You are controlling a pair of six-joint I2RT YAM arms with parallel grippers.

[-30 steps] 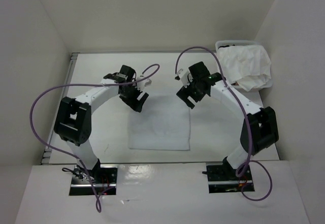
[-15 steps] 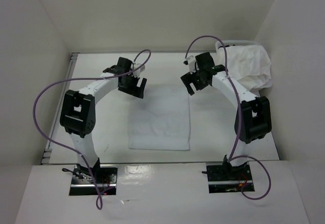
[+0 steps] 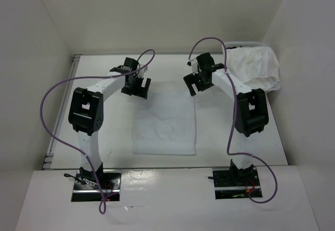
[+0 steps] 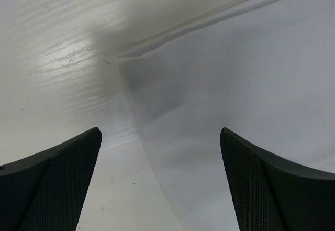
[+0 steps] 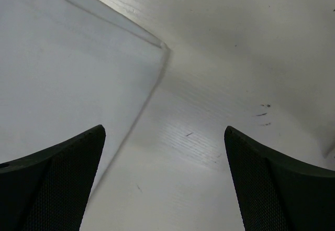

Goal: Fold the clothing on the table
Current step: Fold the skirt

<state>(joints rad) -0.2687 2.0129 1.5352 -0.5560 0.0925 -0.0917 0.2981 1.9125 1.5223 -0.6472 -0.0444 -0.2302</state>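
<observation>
The clothing [image 3: 165,121] is a white garment lying flat as a neat rectangle in the middle of the table [image 3: 99,74]. My left gripper [image 3: 137,88] hovers open over its far left corner; the left wrist view has that corner of the clothing [image 4: 251,74] and bare table [image 4: 52,58] under the open gripper [image 4: 160,131]. My right gripper [image 3: 194,84] hangs open over the far right corner. In the right wrist view the clothing [image 5: 68,74] edge runs between the spread jaws of the gripper [image 5: 165,129], over the table [image 5: 235,58]. Neither holds anything.
A clear bin [image 3: 254,68] heaped with crumpled white cloth stands at the back right corner. A grey rail [image 3: 63,116] runs along the table's left edge. White walls enclose the table on three sides. Purple cables loop from both arms.
Both grippers have moved away from the bases toward the garment's far corners. The left jaws have spread a little wider. The garment lies as before.
</observation>
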